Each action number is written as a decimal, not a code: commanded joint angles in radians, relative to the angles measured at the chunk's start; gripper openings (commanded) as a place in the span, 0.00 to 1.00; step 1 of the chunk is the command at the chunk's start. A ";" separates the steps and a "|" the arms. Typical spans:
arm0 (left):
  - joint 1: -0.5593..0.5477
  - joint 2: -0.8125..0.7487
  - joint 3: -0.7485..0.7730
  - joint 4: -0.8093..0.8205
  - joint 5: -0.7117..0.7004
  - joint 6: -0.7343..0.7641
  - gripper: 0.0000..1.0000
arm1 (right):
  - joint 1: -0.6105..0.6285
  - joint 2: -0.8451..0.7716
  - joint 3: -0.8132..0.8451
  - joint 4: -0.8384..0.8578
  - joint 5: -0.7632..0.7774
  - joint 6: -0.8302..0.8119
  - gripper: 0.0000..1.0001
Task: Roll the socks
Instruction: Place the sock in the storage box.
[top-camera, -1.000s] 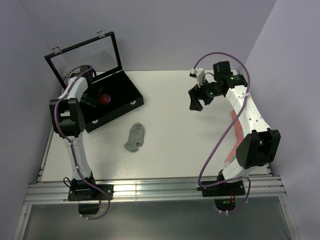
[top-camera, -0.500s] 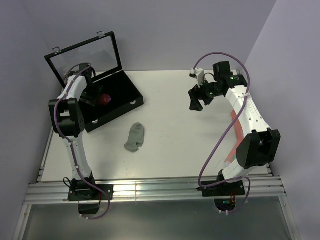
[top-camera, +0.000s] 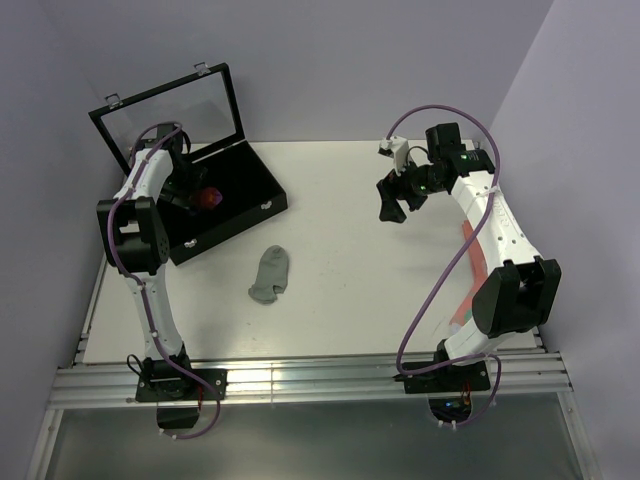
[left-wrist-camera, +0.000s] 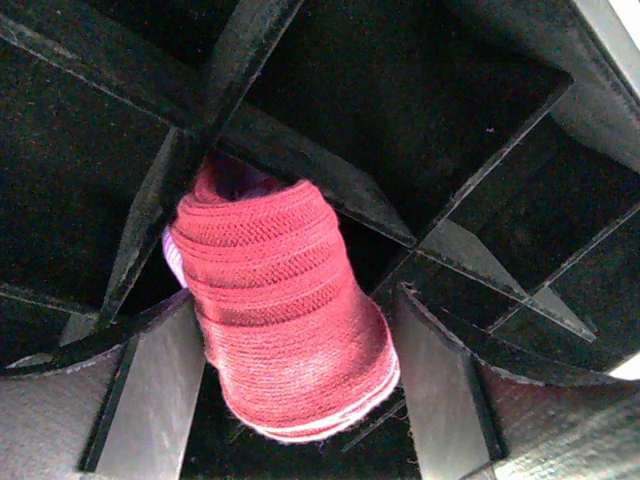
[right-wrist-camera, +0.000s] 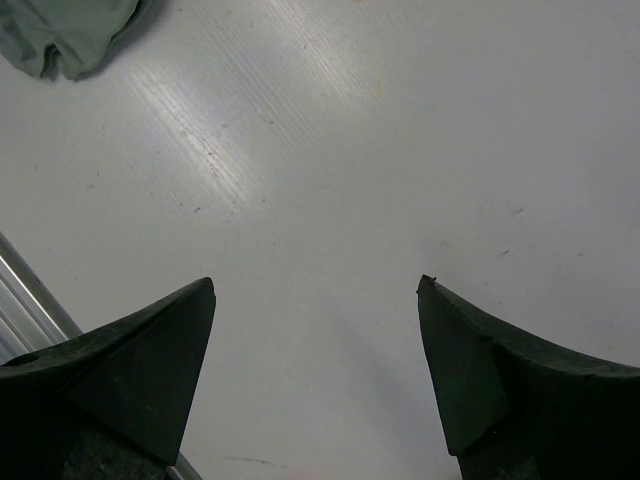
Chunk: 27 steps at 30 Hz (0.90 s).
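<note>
While one rolled magenta-red sock (left-wrist-camera: 270, 250) sits in the divided case (top-camera: 250, 185) between the spread jaws of the left gripper (left-wrist-camera: 297, 295), one grey ankle sock (top-camera: 269, 274) lies on the table (top-camera: 350, 290), long axis near-to-far; the right gripper (right-wrist-camera: 315, 280) gapes empty.

Pose of the two arms, located relative to the black case (top-camera: 250, 180).

The left arm (top-camera: 155, 310) rises from its base, folds at a raised elbow just in front of the case, and reaches forward over it. The left gripper (top-camera: 190, 192) points down into the case interior, and in its wrist view the left gripper (left-wrist-camera: 295, 295) has its jaws spread wide. The right arm (top-camera: 490, 220) arches high, well to the right of the case. The right gripper (top-camera: 393, 205) turns towards the case and hangs clear of the surface. Its wrist view shows the right gripper (right-wrist-camera: 317, 285) with jaws fully parted and both fingers (right-wrist-camera: 140, 370) bare.
</note>
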 joint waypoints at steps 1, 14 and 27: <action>-0.003 -0.036 0.031 -0.003 0.030 0.005 0.75 | 0.004 -0.029 -0.008 -0.002 -0.014 -0.010 0.89; -0.003 -0.050 -0.007 -0.003 0.029 -0.006 0.47 | 0.004 -0.041 -0.029 0.015 -0.009 -0.007 0.89; 0.003 -0.041 -0.108 -0.005 -0.016 0.005 0.00 | 0.004 -0.030 -0.032 0.015 -0.008 -0.015 0.89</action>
